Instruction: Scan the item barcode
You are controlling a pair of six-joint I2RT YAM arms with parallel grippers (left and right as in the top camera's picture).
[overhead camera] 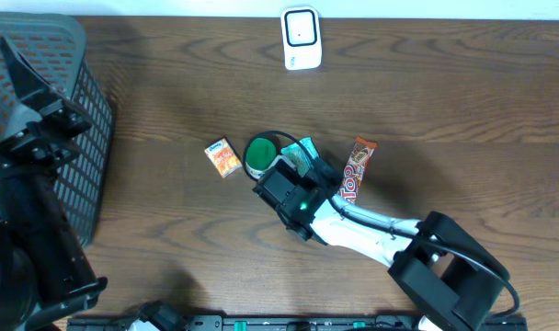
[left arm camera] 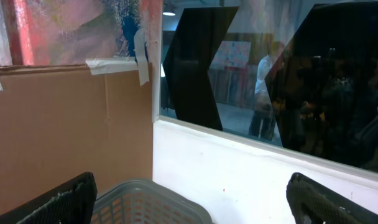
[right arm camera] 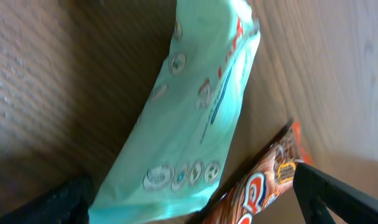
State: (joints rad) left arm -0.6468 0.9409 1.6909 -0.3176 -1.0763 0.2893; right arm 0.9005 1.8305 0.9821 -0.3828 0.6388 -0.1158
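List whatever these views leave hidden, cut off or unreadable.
- Mint-green flat packet: overhead, mostly under the right gripper; right wrist, print blurred, no barcode seen.
- Green round object: overhead, one side hidden by the right arm.
- Orange-brown snack bar wrapper: right wrist, cut off by the bottom edge.
- Small orange cardboard box: overhead, label too small to read.
- Left wrist: faces a wall and window; table unseen.

mint packet | lying mid-table | white scanner | far table edge
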